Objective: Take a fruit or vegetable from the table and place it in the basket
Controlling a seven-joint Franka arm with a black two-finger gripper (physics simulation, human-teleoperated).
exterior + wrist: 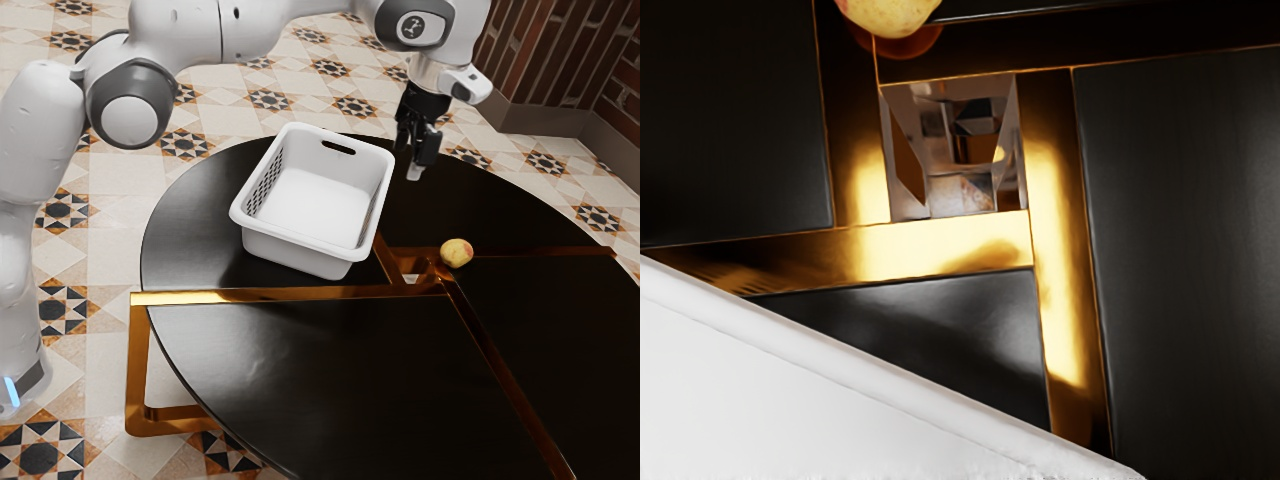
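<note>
One yellow, red-tinged fruit [456, 253] lies on the black table [300, 370], by the gold strips [290, 295] and well apart from the white basket [340, 268], at about four o'clock from it with twelve at the top of the exterior view. On that same dial my gripper [415, 165] hangs at two o'clock from the basket, the fruit at five o'clock from me, and I can't tell whether my fingers are apart or together.
</note>
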